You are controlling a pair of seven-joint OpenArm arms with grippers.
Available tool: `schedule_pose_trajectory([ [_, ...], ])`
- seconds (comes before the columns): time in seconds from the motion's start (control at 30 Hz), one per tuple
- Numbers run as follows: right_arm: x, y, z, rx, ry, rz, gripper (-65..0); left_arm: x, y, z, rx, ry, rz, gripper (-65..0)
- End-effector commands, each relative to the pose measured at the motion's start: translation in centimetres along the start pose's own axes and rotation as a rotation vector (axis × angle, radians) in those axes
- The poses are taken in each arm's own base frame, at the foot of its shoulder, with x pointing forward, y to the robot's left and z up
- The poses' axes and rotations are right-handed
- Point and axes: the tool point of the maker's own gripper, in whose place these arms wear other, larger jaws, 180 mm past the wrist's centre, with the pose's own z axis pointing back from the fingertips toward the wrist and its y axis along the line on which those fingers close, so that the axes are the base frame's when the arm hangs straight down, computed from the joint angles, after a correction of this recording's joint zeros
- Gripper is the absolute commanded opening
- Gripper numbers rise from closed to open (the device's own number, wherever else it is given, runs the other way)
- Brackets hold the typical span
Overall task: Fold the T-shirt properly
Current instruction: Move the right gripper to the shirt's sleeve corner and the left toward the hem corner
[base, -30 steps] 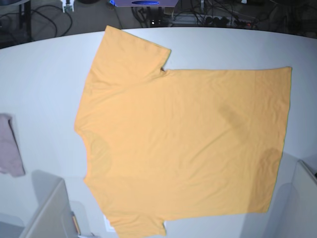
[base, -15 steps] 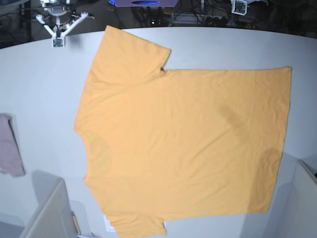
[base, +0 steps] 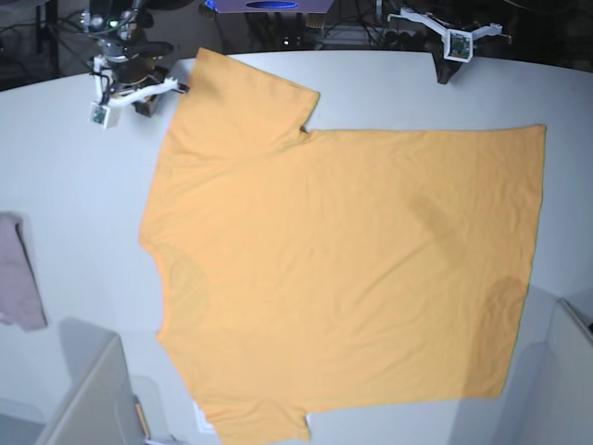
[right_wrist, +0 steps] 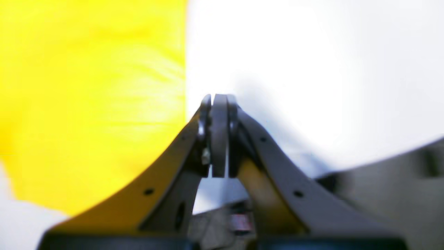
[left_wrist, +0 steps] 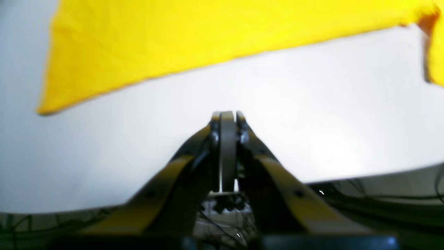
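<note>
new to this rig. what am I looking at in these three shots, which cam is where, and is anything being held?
It is a two-armed robot at a white table, set to fold the T-shirt. The base view looks down from above: the orange-yellow shirt lies spread flat and unfolded, and a small pinkish cloth sits at the table's left edge. The arms are just coming in at the far edge. In that view the right gripper is at top left, beside a sleeve; the left gripper is at top right.

The other two pictures come from cameras mounted on each wrist, looking along the jaws. Left gripper: jaws shut, over bare table, shirt edge ahead of it. Right gripper: jaws shut, shirt to its left. Nothing is held by either; both views are blurry.
</note>
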Motion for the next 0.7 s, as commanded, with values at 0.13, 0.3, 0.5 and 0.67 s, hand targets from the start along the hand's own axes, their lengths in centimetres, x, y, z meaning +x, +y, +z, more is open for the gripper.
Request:
schedule_pose_trajectory([
  [0.13,1.3,1.1,0.6,0.191,0.049,-0.162,-41.3,1.5,0.4,-0.1,0.014,-0.049,0.000,-65.0],
  [0.3,1.4,1.1,0.2,0.292,0.102,-0.271,-38.6,1.7,1.0,-0.1,0.024,-0.058,0.132,-42.8],
  [0.5,-1.1,-0.8,-1.1,0.249,0.178,-0.310,-38.7,1.9,5.8,0.0,0.085,-0.081,0.351,-31.6],
  [0.67,-3.1,-0.3,-1.8,0.253,0.238,-0.322,-39.0,2.2,8.9,0.6,0.115,-0.117,0.405,-31.6],
])
